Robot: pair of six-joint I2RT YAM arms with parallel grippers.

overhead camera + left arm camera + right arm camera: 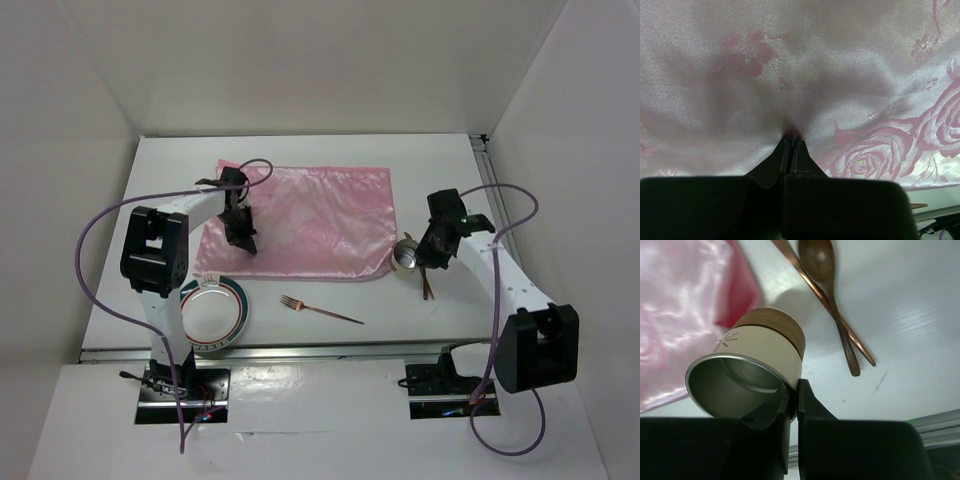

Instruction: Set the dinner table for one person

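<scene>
The white dinner table carries a pink rose-patterned satin cloth. My left gripper is shut on a pinch of that cloth near its left edge, fingertips together in the left wrist view. My right gripper is shut on the rim of a cream metal cup with a brown base, tilted, just right of the cloth's near right corner. A brown wooden spoon and a copper knife lie crossed on the table beyond the cup. A copper fork lies near the front.
A white plate with a green-striped rim sits at the front left beside the left arm's base. Aluminium rails run along the table's near edge and right edge. White walls enclose the table.
</scene>
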